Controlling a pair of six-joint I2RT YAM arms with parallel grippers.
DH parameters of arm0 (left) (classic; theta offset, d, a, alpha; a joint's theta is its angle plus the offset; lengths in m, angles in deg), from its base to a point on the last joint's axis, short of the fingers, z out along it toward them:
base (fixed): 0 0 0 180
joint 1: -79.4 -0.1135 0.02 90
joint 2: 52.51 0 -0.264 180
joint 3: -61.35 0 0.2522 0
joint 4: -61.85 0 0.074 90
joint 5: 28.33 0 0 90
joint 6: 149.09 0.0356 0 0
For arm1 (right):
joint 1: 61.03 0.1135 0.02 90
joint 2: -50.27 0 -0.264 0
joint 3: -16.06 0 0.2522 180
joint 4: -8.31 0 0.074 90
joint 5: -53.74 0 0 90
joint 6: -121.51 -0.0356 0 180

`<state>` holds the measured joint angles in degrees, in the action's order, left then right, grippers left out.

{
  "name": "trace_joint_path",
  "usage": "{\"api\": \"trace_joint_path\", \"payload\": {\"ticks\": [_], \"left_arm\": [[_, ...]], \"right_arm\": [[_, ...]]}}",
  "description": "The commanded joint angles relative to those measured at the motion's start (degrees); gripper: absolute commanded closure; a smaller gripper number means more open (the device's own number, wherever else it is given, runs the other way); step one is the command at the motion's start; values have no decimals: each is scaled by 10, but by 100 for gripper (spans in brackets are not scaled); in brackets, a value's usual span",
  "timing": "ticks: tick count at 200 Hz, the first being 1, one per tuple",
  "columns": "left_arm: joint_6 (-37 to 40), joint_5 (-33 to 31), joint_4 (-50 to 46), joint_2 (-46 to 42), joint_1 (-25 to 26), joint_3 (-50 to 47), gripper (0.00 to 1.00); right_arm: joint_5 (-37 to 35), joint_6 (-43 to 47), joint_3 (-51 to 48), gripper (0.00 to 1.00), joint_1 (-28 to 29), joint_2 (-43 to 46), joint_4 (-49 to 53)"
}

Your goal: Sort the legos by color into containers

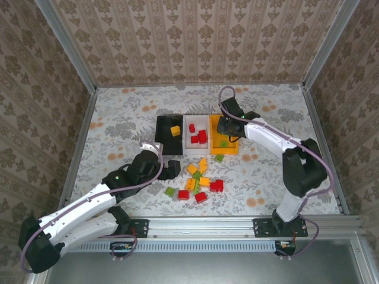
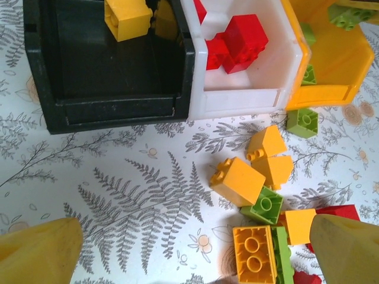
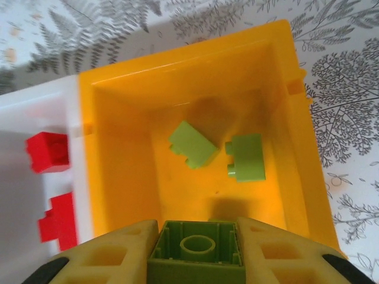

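Right wrist: green lego (image 3: 196,257) between jaws, over orange-yellow bin (image 3: 118,171)

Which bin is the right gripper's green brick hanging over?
The orange-yellow bin, the rightmost, under the held green brick; two green bricks lie inside. The white bin holds red bricks, the black bin a yellow one.

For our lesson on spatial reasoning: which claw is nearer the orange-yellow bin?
Right. The right claw hangs directly over the orange-yellow bin, gripping a green brick. The left claw sits well away, open, on the near side of the black bin.
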<state>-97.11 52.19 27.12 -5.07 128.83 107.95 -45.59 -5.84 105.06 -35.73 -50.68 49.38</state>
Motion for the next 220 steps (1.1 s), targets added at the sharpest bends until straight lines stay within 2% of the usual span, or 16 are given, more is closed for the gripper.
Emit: {"api": "trace_joint_path", "payload": {"ticks": [1, 15, 40, 58, 100, 147, 163, 220], "left_arm": [[-16, -3, -44, -13, -3, -5, 0], [-16, 0, -58, -12, -2, -3, 0], [-12, 6, -73, -7, -2, -2, 0], [-6, 15, -79, 0, -3, 2, 0], [-8, 48, -108, 36, 21, 15, 1], [-44, 53, -137, 82, 74, -16, 12], [-47, 52, -133, 90, 77, -29, 18], [-33, 62, -92, 153, 80, -41, 26]], "right_arm": [[-11, 20, 43, 63, -3, -31, 46], [-11, 18, 53, 58, -3, -43, 52], [-7, 14, 56, 38, -2, -45, 53], [-5, 14, 52, 32, -3, -31, 50], [12, 2, -16, 30, 2, 47, 17], [14, -11, -107, 30, 3, 122, -9], [14, -11, -120, 30, 2, 136, -9], [8, -14, -130, 29, -1, 163, -10]]}}
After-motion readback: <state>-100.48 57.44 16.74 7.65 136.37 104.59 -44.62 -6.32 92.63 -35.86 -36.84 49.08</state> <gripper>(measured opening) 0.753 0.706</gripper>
